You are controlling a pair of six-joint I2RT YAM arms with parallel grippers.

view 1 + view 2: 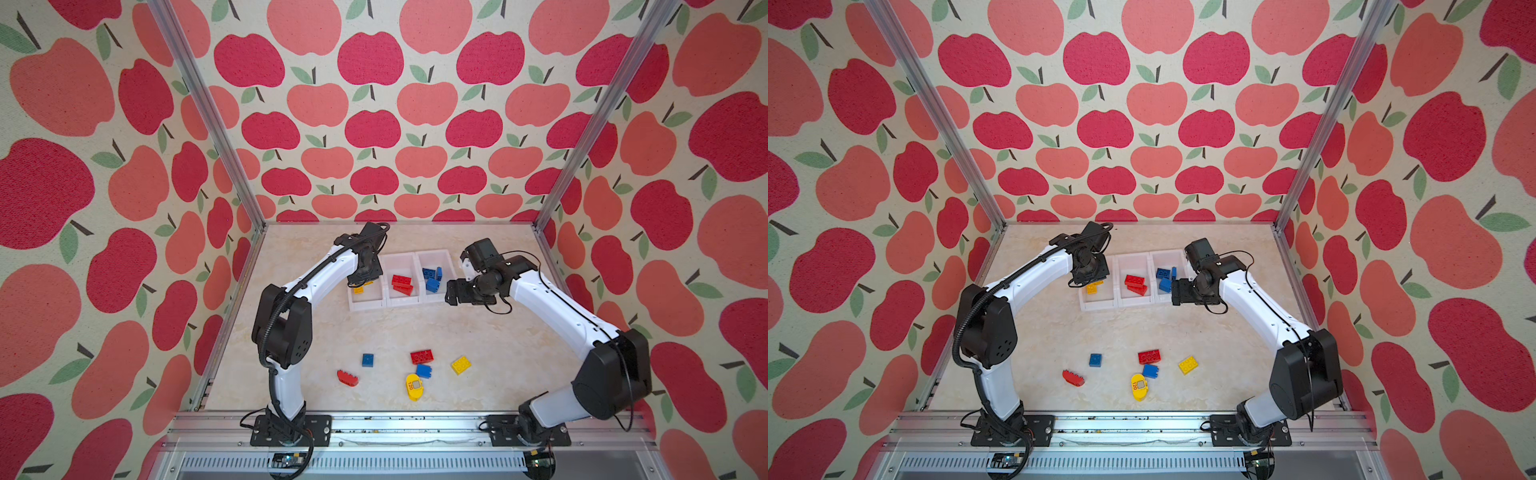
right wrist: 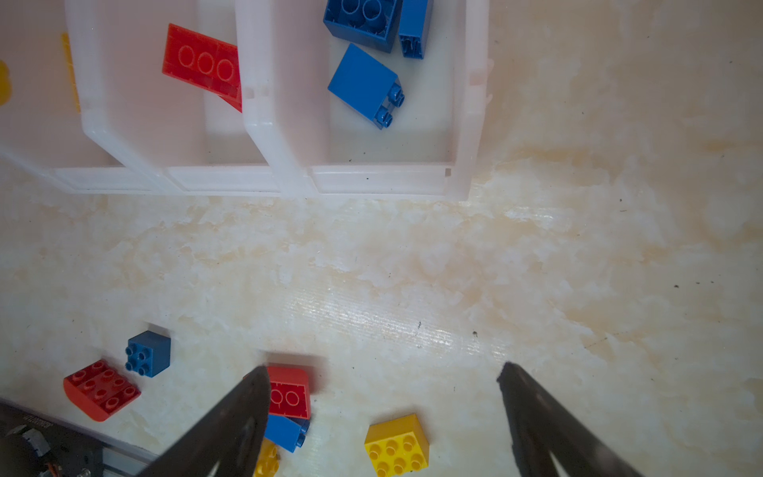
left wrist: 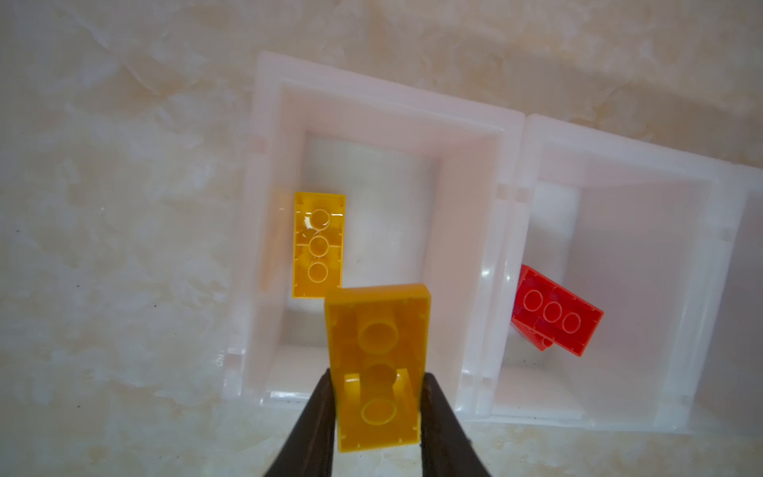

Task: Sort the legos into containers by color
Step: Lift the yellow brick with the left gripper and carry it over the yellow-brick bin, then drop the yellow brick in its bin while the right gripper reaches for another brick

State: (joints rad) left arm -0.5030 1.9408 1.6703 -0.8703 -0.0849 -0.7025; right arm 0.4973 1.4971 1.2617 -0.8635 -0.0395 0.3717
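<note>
Yellow brick [image 3: 377, 330] sits clamped in my left gripper [image 3: 377, 373] over the yellow end bin [image 3: 371, 103], right gripper [image 2: 382, 367] spread wide, empty, beside the blue bin [image 2: 380, 179], and I count six legos [image 1: 422, 356] loose on the table [image 1: 415, 328].

The left claw [image 3: 377, 373] pinches a yellow brick [image 3: 377, 326] above a white bin [image 3: 464, 206].
</note>
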